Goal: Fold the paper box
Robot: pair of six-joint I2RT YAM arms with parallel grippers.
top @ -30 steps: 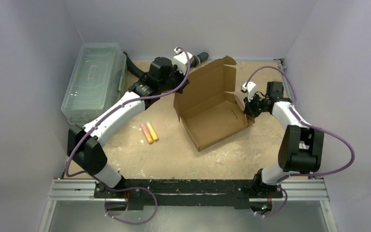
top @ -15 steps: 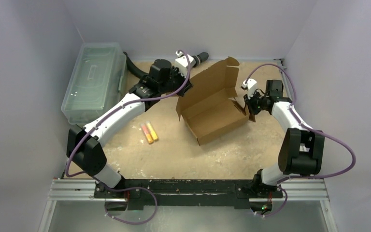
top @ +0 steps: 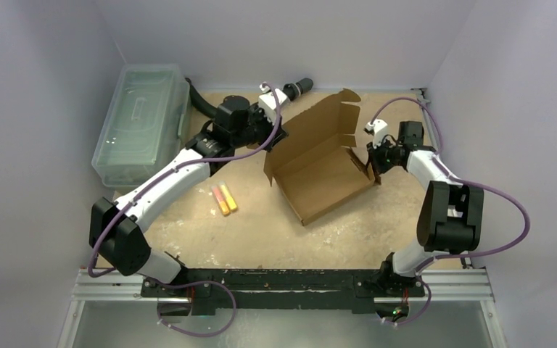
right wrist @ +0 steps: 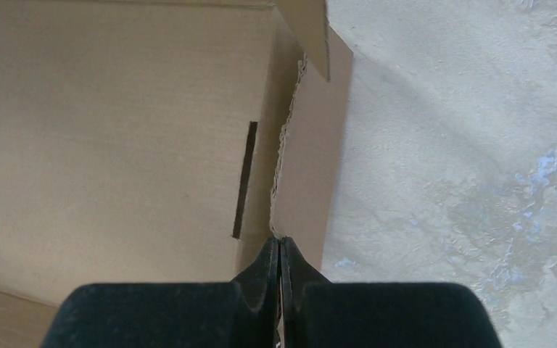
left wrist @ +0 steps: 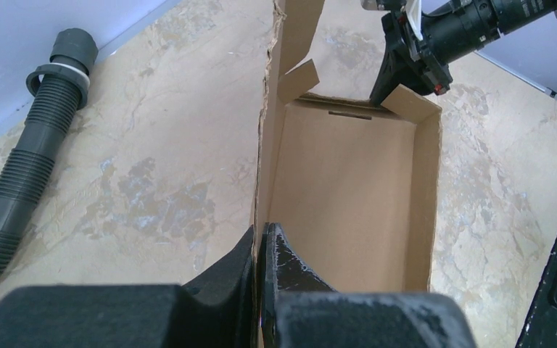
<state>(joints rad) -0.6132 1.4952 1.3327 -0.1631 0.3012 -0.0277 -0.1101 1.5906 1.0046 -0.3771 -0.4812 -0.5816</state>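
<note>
Top external view: the paper box (top: 324, 176), brown corrugated cardboard, sits open-topped mid-table (top: 261, 232), with its lid panel raised on the far-left side. The left gripper (top: 273, 139) meets that panel's end and the right gripper (top: 372, 161) meets the right wall, but from above their grip cannot be judged.

The left wrist view settles it. Its two black fingers (left wrist: 290, 268) are pinched almost together on the upright cardboard edge. The box floor stretches ahead of the fingertips to a thin slot (left wrist: 349, 114), with the other gripper just beyond.

The right wrist view shows that gripper's fingers squeezed on the ragged top edge of a wall. The box interior and the same slot lie to their left, bare table to their right.

Only the overhead camera shows two orange-yellow sticks (top: 224, 198) lying beside the left arm and a clear lidded bin (top: 141, 123) beyond them, by the wall. A ribbed black hose (left wrist: 22, 181) lies left of the left fingers.
</note>
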